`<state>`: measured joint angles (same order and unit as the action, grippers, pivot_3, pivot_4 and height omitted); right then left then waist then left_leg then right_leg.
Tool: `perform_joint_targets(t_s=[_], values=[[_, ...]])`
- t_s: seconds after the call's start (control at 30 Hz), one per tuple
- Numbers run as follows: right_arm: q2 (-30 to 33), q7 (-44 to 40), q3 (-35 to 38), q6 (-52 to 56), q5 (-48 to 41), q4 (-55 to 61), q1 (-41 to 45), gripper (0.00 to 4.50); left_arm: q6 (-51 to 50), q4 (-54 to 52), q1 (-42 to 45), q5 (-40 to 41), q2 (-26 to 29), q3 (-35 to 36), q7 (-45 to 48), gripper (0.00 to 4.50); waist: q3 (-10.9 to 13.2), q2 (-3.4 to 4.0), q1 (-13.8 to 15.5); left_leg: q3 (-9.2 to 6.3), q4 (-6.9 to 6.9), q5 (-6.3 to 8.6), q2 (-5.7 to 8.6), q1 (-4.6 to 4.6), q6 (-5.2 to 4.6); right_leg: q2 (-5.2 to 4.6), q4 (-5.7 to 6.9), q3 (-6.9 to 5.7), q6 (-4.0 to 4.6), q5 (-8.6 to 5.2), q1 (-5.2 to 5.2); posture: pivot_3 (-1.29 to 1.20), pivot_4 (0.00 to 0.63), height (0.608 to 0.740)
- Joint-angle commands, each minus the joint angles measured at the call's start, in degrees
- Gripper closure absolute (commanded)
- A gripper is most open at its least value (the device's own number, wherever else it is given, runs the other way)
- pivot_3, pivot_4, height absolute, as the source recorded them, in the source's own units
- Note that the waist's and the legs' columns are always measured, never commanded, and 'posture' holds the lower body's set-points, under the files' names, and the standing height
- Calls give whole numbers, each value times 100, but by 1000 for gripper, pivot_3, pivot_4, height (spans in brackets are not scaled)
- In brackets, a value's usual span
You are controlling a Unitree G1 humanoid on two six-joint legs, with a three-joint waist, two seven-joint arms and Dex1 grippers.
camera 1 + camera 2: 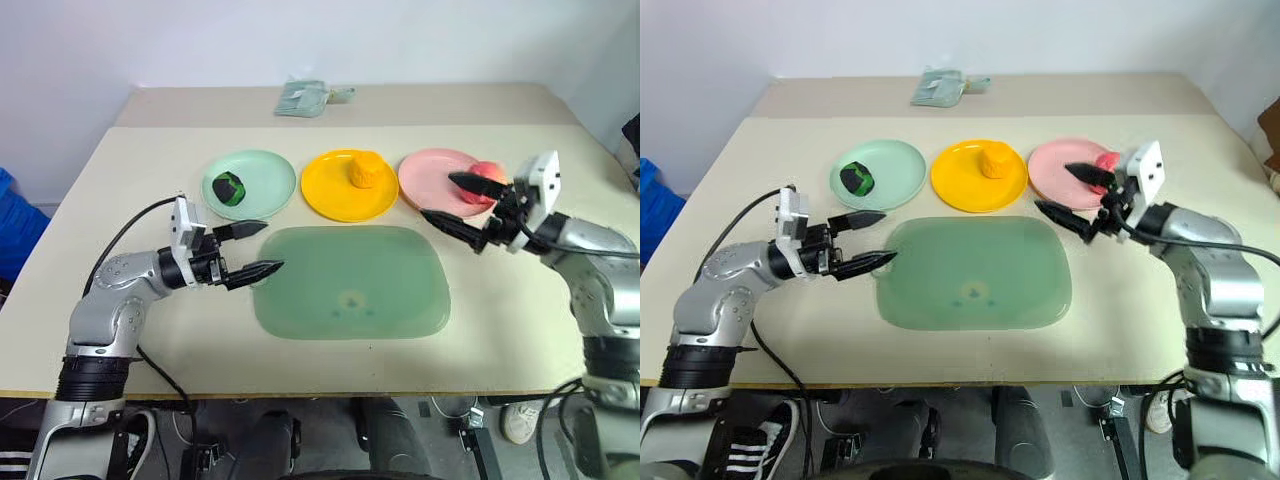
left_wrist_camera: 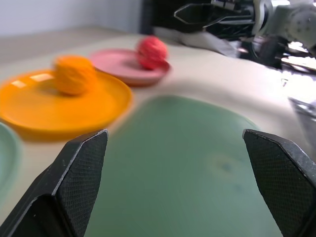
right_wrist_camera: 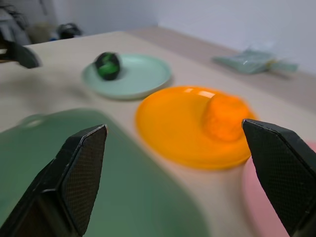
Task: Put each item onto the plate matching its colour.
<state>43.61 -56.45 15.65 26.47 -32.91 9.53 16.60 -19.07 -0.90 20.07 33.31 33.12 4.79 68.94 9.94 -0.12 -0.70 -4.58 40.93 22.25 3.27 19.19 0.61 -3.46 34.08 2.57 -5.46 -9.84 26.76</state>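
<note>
The dark green-and-black ball [image 1: 229, 188] lies on the pale mint plate [image 1: 268, 176]. On the yellow-orange plate [image 1: 330, 195] sits the lumpy orange fruit [image 1: 364, 169]. The pink apple [image 1: 488, 173] rests on the pink plate [image 1: 428, 172]. My right gripper [image 1: 457, 201] stands open just in front of the apple, holding nothing. My left gripper [image 1: 259, 248] is open and empty at the left edge of the green mat, its fingers [image 2: 81, 163] wide apart in the left wrist view.
A large green rounded mat [image 1: 350, 282] lies in the middle of the beige table [image 1: 150, 150], in front of the plates. A folded grey-green cloth [image 1: 305, 97] sits at the far edge. Black cables hang off the front left of the table.
</note>
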Motion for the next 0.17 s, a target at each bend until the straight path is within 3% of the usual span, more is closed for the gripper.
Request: perform_joint_targets(t_s=[0.03,0.17], values=[[278,-175,390,-16,-160,872,-641,41,224,29,142,-38,-40,-5,54,0,0,-1,7,-5,0,0,-4,-12,0,5,-3,-5,-1,-1,-13,0,150,740],[342,-277,388,25,-256,1407,-1418,41,182,140,275,80,40,81,223,0,0,-3,7,-3,-1,3,-4,-45,-6,6,-7,-4,-2,-3,-42,0,150,740]])
